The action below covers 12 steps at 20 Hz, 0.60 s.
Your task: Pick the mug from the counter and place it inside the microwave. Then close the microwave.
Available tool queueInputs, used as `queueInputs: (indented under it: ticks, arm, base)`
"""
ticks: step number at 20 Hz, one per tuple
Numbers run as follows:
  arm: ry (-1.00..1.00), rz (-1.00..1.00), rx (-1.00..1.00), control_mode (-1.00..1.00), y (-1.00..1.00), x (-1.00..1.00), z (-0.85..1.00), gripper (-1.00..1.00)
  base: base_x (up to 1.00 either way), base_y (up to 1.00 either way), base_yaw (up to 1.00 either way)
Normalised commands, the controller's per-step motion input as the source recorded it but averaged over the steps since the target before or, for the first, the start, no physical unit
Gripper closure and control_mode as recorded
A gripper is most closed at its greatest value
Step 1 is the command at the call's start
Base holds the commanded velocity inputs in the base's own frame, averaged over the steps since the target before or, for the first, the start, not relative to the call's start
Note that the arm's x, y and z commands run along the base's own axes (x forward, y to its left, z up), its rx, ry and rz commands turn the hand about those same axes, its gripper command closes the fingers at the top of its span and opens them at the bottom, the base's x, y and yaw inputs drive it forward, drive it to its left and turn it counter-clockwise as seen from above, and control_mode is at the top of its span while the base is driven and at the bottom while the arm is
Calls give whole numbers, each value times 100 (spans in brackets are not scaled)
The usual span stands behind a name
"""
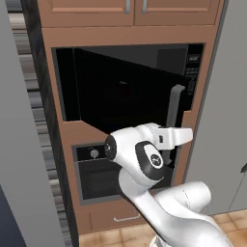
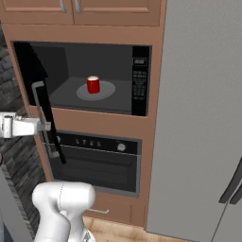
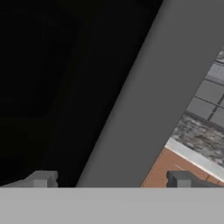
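Fridge (image 2: 198,118) fills the right side, tall grey slab, handles at its right edge. Brown cabinetry (image 2: 108,120) frames the microwave (image 2: 94,78), which sits above the black oven (image 2: 97,163).

Microwave door (image 1: 120,91) is swung partway open, hinged on the left, its long grey handle (image 2: 42,113) running vertical. Cavity is open to the right base view.

Inside: mug (image 2: 93,84) stands upright on the grey turntable (image 2: 101,90), long axis vertical, roughly centred. Which way its handle points can't be made out.

Gripper (image 3: 111,179) is at the door handle, fingers (image 3: 41,178) spread wide on either side of the grey bar, which runs diagonally between them in the hand view. Not clamped on it; contact can't be told.
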Motion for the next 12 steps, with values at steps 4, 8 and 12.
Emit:
queueInputs:
  ticks: [4,8,12]
  arm:
    - [0,7,0,-100,-38,40,8,-100]
    - [0,7,0,-100,-37,41,6,-100]
    - [0,6,1,-100,-30,37,11,-100]
  base:
    - [0,0,0]
    - [0,0,0]
    - [0,0,0]
